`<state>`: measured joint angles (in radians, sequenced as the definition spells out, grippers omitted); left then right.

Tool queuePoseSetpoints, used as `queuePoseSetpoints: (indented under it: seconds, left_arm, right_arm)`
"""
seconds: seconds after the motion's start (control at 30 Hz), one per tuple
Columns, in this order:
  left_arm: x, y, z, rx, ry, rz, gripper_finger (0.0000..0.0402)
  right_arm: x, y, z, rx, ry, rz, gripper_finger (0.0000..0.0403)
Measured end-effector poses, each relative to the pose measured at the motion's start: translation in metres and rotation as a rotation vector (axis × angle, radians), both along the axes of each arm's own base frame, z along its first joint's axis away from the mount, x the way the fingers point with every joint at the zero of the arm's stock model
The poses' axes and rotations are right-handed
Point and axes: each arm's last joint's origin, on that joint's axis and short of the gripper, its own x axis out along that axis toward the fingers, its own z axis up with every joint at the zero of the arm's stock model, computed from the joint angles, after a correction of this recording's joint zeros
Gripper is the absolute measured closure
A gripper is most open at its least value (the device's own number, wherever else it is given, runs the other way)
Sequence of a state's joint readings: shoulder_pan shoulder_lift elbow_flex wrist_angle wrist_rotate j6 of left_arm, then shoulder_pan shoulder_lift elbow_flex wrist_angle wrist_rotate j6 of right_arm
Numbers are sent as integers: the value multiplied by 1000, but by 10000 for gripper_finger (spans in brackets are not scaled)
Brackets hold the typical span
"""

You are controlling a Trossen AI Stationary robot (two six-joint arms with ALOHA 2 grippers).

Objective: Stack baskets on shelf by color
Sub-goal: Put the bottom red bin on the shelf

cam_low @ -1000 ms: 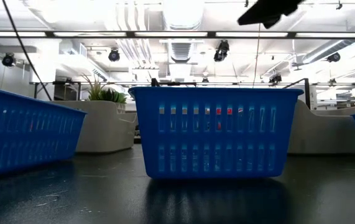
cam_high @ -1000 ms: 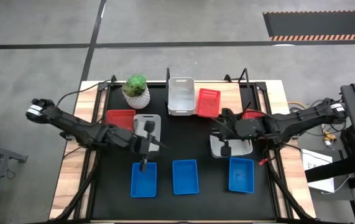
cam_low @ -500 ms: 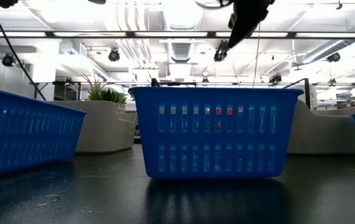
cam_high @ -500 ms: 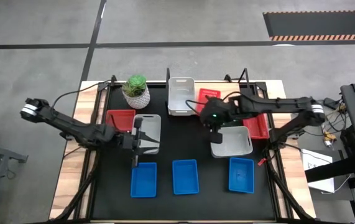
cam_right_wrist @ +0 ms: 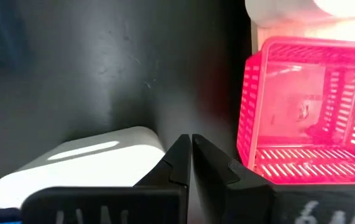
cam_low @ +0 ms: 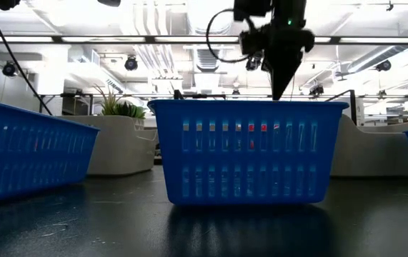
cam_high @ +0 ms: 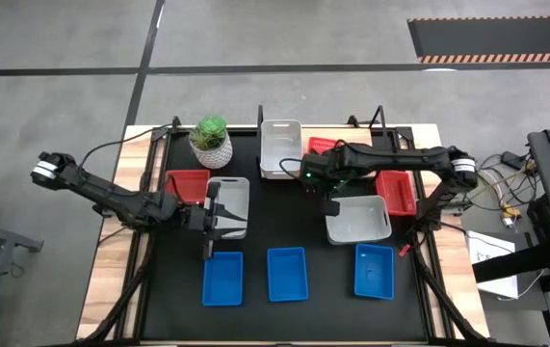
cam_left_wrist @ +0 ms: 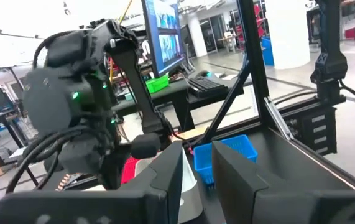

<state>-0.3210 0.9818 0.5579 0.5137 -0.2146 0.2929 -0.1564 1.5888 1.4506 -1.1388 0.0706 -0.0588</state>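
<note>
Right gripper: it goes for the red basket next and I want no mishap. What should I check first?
1. Right gripper empty: ok.
2. Open for a grasp: not ok, shut.
3. Over the red basket rim: not ok, it hangs beside it, over bare tabletop.
4. Red basket upright and empty: ok.
5. Left gripper clear of the path: ok, it is off across the table.
</note>
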Motion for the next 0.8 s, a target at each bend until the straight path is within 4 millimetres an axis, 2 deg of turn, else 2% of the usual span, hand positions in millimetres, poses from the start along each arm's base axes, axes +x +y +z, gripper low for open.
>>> queuePoseSetpoints:
  seconds: [0.2,0.4,0.53,0.73,0.8]
  left_arm:
    - [0,0,0,-52,2,-5,332]
    - [0,0,1,-67,0,-6,332]
    - [0,0,1,-109,1,-11,332]
    - [0,0,1,-134,4,-13,332]
    - [1,0,0,-143,7,-14,332]
  right_arm:
    - [7,-15,-22,10,84,-8,394]
    - [9,-32,-35,7,131,-14,394]
    - [6,-46,-39,-20,156,-37,394]
    - [-3,-68,-37,-151,214,-70,394]
    - [-6,-71,-35,-138,207,-71,394]
